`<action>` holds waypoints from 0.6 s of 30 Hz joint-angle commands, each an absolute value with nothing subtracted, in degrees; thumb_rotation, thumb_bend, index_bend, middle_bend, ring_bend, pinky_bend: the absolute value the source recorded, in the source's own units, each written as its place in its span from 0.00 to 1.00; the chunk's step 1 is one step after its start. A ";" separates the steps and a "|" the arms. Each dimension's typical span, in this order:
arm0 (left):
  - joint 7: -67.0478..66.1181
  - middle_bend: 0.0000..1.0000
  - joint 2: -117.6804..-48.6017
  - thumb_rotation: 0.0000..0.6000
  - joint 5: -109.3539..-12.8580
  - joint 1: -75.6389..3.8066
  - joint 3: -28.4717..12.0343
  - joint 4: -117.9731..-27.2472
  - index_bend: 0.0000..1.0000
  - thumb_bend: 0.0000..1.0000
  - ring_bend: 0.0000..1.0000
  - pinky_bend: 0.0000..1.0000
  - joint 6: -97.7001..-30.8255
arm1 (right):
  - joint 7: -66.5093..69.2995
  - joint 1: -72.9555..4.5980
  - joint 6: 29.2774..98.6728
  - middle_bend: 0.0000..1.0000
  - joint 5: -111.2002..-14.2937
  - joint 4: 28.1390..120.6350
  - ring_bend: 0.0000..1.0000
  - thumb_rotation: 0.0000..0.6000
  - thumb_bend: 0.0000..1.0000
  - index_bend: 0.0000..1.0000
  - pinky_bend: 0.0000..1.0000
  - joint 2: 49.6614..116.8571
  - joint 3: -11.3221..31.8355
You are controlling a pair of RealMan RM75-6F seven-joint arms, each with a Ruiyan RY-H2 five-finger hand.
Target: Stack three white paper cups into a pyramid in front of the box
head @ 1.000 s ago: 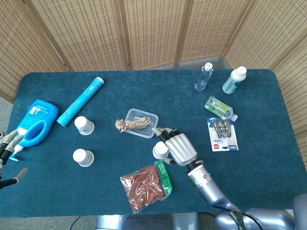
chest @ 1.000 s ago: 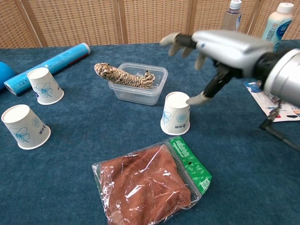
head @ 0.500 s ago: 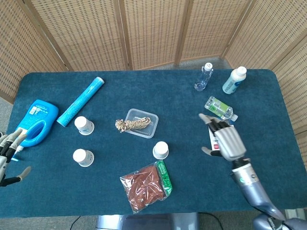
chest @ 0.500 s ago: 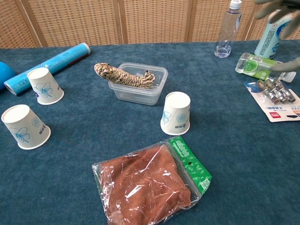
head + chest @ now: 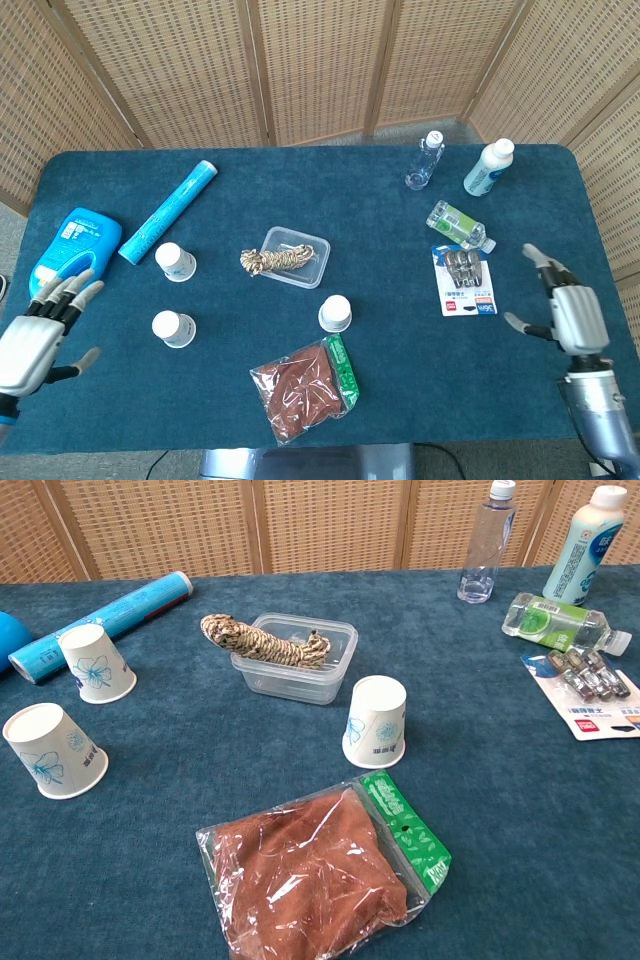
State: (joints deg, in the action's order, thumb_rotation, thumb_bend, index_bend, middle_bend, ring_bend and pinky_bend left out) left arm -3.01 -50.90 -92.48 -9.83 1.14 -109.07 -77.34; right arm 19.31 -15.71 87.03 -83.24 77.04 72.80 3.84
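The table (image 5: pixel 300 180), covered in dark blue cloth, carries everything. A blue jug (image 5: pixel 68 252) lies near its left edge, with a blue tube (image 5: pixel 168 211) slanting just beyond it. Near the front edge lies a clear bag (image 5: pixel 320 870) of brown cloth with a green header.

The right hand (image 5: pixel 568 315) hovers over the right edge of the table, fingers spread and holding nothing, well apart from every cup. The left hand (image 5: pixel 35 340) hangs at the left front corner, fingers likewise apart and empty; its fingertips reach toward the jug, though whether they touch it cannot be told from the head view. Neither hand shows in the chest view.

The box (image 5: pixel 295 658), a clear plastic tub, sits near the table's middle with a coil of rope (image 5: pixel 262 642) draped in it and over its left rim. At the far right stand a white bottle (image 5: pixel 488 166) and a clear bottle (image 5: pixel 425 159); a green-labelled bottle (image 5: pixel 458 224) lies on its side nearer, and a card of correction tapes lies flat just beside it.

All three cups stand upside down and apart, none stacked. Cup one (image 5: pixel 376 721) is just in front of the box's right corner, beside the bag's header. Cup two (image 5: pixel 95 662) stands near the tube, and cup three (image 5: pixel 52 750) nearer the front, both well left of the box.
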 commanded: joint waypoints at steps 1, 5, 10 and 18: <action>-9.50 0.00 -52.03 1.00 -90.23 -12.11 0.55 -112.53 0.00 0.34 0.00 0.00 -73.17 | 21.67 -14.00 88.43 0.20 -82.94 76.45 0.20 1.00 0.00 0.05 0.35 72.85 4.20; -16.95 0.00 -54.11 1.00 -85.89 -13.94 -0.15 -115.24 0.00 0.34 0.00 0.00 -69.61 | 24.12 -12.28 89.55 0.20 -83.20 75.23 0.20 1.00 0.00 0.06 0.35 73.40 4.28; -25.25 0.00 -57.38 1.00 -76.92 -16.71 -1.35 -116.40 0.00 0.34 0.00 0.00 -65.10 | 26.81 -11.45 88.99 0.20 -83.01 73.51 0.20 1.00 0.00 0.06 0.35 73.87 4.82; -33.22 0.00 -61.07 1.00 -67.04 -19.44 -1.42 -116.79 0.00 0.34 0.00 0.00 -63.21 | 29.52 -10.71 87.83 0.20 -82.36 72.48 0.20 1.00 0.00 0.06 0.35 73.65 6.01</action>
State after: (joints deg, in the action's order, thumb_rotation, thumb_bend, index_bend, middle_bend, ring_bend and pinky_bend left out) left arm -31.64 -59.74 -69.13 -18.37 -1.24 -116.56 -63.88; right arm 29.46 -10.77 87.90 -82.42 72.56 73.65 5.95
